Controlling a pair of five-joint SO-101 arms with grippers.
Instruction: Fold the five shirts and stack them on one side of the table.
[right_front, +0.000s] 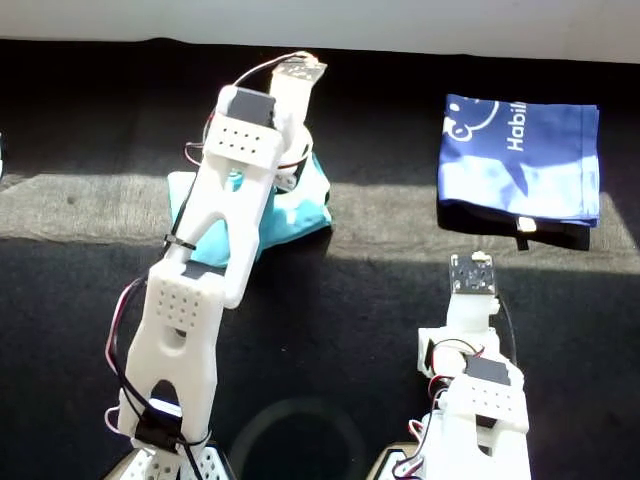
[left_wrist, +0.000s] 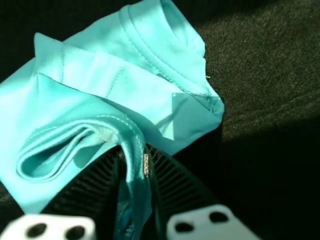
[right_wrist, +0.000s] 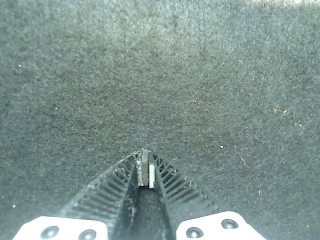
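Note:
A turquoise shirt lies bunched on the dark table at centre left, mostly under the left arm. In the left wrist view the turquoise shirt is creased into folds, and my left gripper is shut on a fold of its fabric. A blue shirt with white print lies folded flat at the back right, stacked on darker folded cloth. My right gripper is shut with nothing in it, low over bare carpet-like table surface near the front right, below the blue stack.
The table covering is dark felt, with a sunlit band across the middle. A white wall edge runs along the back. Bare felt lies between the two arms and at the front centre.

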